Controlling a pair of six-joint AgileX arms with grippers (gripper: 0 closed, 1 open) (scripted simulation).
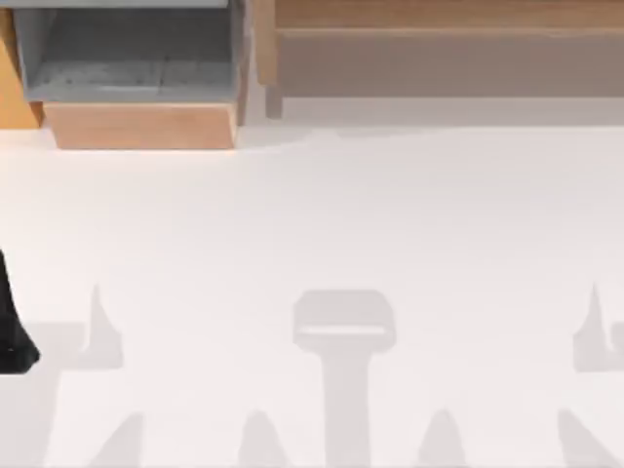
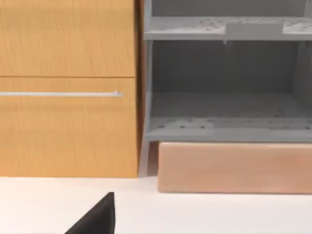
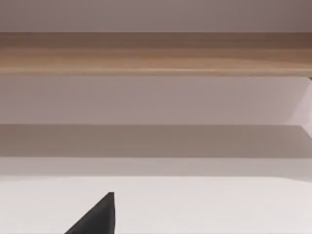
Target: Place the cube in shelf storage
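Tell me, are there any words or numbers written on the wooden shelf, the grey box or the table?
None: no word, number, label or sign can be read.
The shelf storage is plain wood.
The grey-lined box has only specks, no letters.
The white table carries only shadows.

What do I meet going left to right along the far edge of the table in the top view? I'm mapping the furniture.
Orange wood cabinet → grey-lined wooden box compartment → long light-wood shelf storage.
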